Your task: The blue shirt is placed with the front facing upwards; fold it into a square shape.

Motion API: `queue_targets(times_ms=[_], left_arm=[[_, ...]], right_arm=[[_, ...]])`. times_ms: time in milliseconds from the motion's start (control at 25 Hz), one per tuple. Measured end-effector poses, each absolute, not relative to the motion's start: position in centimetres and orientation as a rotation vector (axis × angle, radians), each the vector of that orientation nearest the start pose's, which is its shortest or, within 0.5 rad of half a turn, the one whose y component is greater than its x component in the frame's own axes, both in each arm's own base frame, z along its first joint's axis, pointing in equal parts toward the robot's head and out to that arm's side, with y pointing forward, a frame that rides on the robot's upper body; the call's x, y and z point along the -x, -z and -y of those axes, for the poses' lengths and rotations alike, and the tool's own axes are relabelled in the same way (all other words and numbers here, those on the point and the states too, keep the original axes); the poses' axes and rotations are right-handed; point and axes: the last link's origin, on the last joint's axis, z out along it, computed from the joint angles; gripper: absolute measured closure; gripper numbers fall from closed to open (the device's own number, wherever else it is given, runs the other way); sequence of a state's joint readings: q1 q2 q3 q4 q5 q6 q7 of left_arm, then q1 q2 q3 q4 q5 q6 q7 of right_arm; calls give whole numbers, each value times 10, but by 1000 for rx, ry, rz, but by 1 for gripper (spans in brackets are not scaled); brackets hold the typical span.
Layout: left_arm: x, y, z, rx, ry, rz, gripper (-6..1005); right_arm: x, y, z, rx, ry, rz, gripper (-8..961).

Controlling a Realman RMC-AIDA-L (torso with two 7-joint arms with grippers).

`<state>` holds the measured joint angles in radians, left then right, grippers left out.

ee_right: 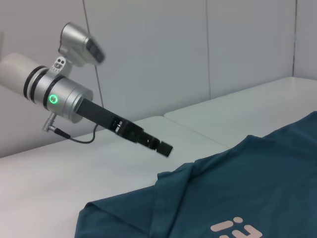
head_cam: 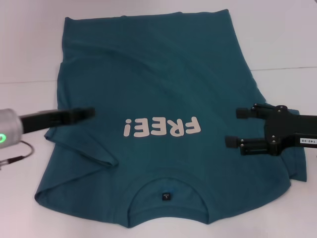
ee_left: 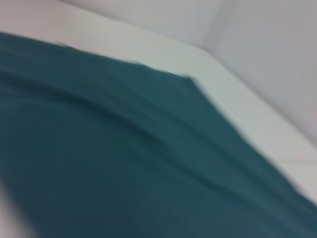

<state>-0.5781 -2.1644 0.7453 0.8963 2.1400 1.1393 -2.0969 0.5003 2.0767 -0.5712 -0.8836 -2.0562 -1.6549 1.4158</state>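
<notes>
left wrist view | blue shirt [ee_left: 124, 163]: plain teal cloth fills most of the view, soft folds running across it, no lettering visible | one corner of the cloth ends near the pale table [ee_left: 163, 52] | table: bare strip shows beyond the cloth's edge | wall [ee_left: 267, 44]: light grey, behind the table | claw: none visible
</notes>
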Motion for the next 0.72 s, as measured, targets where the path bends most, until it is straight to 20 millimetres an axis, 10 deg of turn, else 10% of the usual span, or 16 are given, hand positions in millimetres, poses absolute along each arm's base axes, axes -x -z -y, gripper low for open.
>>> queue_targets(times_ms=[240,720], left_arm=[[293,-26,-398,1999,488,1285,541],[313,-14,-404,1974,282,1251,150]], right_arm=[[-263,-52,-334,2647,-636,-489,9],[-261,-51,-339,2641,-621,-492,9]])
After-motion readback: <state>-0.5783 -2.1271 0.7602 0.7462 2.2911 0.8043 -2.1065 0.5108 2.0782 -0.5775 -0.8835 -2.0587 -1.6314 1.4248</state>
